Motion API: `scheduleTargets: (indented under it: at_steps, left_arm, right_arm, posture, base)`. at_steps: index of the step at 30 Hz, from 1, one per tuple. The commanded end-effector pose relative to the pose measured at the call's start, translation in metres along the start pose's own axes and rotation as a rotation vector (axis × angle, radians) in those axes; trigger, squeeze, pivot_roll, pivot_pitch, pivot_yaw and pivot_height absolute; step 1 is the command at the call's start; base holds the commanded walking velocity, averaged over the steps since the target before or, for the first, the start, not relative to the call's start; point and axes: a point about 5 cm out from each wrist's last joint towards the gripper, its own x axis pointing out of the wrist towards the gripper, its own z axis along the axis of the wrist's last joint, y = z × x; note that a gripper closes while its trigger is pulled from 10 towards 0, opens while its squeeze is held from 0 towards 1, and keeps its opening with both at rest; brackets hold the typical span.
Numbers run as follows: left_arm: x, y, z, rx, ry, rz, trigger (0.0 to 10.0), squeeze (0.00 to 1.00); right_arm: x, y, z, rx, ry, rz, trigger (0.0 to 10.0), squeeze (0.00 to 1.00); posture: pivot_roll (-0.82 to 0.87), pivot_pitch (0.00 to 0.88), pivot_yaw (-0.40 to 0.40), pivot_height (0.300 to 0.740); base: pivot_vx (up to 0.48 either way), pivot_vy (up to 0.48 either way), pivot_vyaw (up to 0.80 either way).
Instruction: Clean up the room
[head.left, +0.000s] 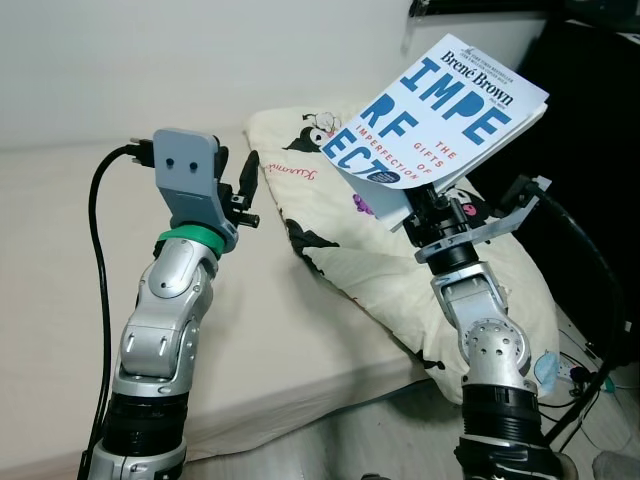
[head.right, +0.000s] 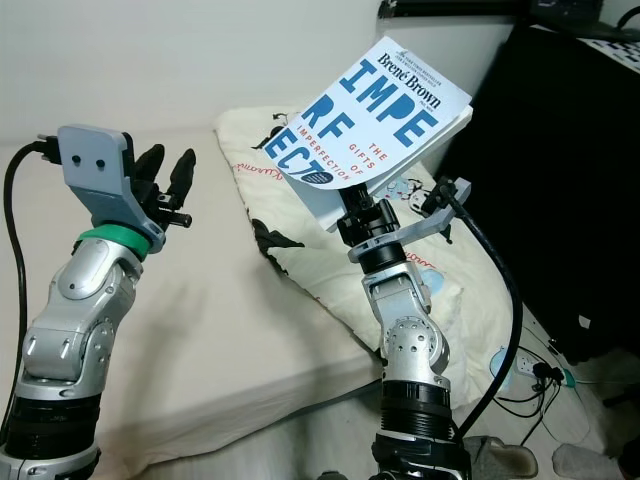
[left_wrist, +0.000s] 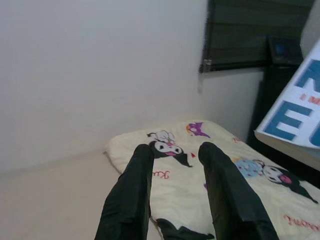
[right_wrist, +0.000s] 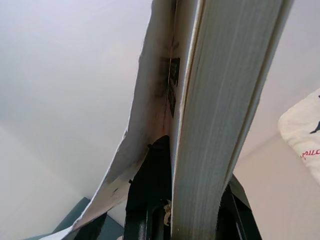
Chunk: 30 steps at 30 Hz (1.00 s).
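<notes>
A white book (head.left: 445, 110) with big blue cover letters is held up in the air, tilted, above a cream cartoon-print pillow (head.left: 330, 215). My right gripper (head.left: 432, 212) is shut on the book's lower edge; in the right wrist view its black fingers (right_wrist: 150, 200) clamp the page block (right_wrist: 220, 110). My left gripper (head.left: 247, 190) is raised over the bed to the left of the pillow, open and holding nothing. In the left wrist view its fingers (left_wrist: 135, 195) point toward the pillow (left_wrist: 185, 165) and a corner of the book (left_wrist: 300, 120).
The pillow lies on a beige mattress (head.left: 60, 260) against a white wall. A black cabinet (head.right: 570, 180) stands right of the bed. Cables and a power strip (head.right: 530, 370) lie on the floor at the lower right.
</notes>
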Motion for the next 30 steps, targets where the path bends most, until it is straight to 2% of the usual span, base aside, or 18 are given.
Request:
scheduleTargets:
  at_steps: [1, 13, 30]
  left_arm:
    - [-0.0032, 0.0006, -0.0010, 0.018, 0.004, 0.000, 10.0, 0.00]
    - [-0.0040, 0.0044, -0.0023, 0.025, 0.011, 0.020, 10.0, 0.00]
    - [-0.0030, 0.0069, -0.0023, 0.016, 0.013, 0.035, 10.0, 0.00]
  right_arm:
    - [-0.0011, 0.0007, 0.0016, -0.012, -0.013, 0.006, 10.0, 0.00]
    - [-0.0009, 0.0000, -0.0015, -0.009, -0.008, 0.003, 10.0, 0.00]
    - [-0.0018, -0.0005, -0.0041, -0.016, -0.001, 0.004, 10.0, 0.00]
  posture:
    - [0.05, 0.000, -0.028, 0.725]
    - [0.06, 0.000, -0.025, 0.725]
    - [0.06, 0.000, -0.019, 0.725]
  base:
    - [0.000, 0.000, 0.00]
    - [0.000, 0.000, 0.00]
    - [0.000, 0.457, 0.00]
